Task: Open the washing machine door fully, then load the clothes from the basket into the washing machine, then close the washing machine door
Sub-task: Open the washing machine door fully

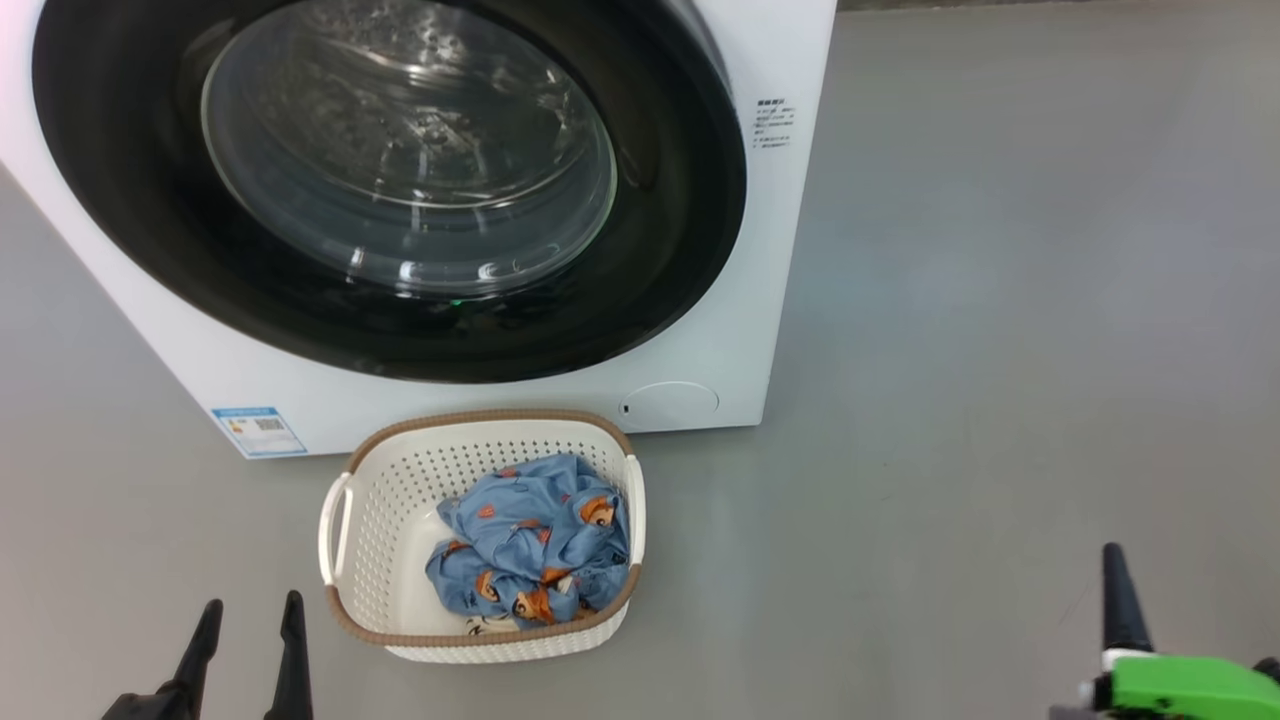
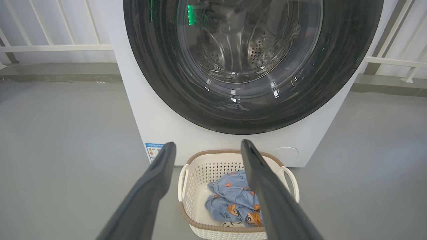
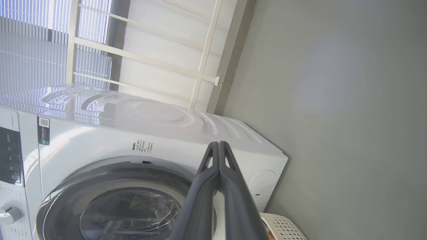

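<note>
Clothes of crumpled light blue fabric, printed with small orange-brown figures, lie bunched in the rectangular cream-white perforated plastic basket with a brown woven-look rim, heaped toward its four o'clock corner. The basket stands on the smooth grey floor, at six o'clock of the large round glossy black door. The door sits closed against the big white boxy washing machine, and its bulging clear glass shows the dimpled steel drum. The left gripper, at the basket's eight o'clock, holds its long dark fingers apart. The right gripper, well off at four o'clock, has its fingers pressed together, empty.
</note>
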`<state>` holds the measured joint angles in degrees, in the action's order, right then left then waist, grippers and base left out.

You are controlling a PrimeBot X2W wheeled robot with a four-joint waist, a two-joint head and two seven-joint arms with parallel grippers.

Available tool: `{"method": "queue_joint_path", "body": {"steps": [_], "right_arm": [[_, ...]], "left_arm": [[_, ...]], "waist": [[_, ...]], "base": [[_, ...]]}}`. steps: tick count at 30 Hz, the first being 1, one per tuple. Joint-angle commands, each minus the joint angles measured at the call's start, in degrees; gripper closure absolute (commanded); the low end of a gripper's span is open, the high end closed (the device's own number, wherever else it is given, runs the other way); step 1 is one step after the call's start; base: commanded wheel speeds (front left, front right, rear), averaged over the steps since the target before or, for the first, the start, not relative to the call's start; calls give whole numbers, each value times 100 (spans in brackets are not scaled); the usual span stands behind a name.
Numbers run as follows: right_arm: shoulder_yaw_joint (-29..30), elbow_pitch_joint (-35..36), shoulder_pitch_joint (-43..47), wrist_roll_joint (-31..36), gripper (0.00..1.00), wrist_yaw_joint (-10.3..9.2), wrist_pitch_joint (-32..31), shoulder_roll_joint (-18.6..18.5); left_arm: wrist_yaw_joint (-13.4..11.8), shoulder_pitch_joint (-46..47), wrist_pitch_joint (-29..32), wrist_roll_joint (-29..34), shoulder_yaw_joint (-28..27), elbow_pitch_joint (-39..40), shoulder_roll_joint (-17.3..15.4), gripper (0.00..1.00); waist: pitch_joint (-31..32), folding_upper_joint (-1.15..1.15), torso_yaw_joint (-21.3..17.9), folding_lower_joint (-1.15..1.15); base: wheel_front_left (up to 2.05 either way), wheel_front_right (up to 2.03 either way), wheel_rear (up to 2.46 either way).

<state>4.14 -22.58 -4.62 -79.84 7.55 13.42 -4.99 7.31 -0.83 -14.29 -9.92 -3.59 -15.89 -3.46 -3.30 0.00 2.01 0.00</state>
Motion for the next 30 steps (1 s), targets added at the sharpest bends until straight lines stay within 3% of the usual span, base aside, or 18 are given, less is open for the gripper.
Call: {"method": "queue_joint_path", "body": {"steps": [1,8,20,30], "right_arm": [[-140,153,-227,-151,100,-6,-43,-122],[292,154,-441,-1167,100,-6,-544,-448],[1038,-71,-1299,-1642,100,-6,-1547,-977],[1513,230,-2069,-1837,100,-6,-2735,-1079]], "left_arm": [[18,212,-71,-60,-158,139,-108,0],[18,271,-71,-140,-117,191,-140,0],[18,459,-71,-232,74,268,-227,0],[18,655,-71,-304,107,393,-314,0]], "waist": [[-50,0,45,0],[-269,0,158,0],[-813,0,385,0],[-1456,0,541,0]], "base": [[0,0,0],[0,0,0],[0,0,0],[0,0,0]]}}
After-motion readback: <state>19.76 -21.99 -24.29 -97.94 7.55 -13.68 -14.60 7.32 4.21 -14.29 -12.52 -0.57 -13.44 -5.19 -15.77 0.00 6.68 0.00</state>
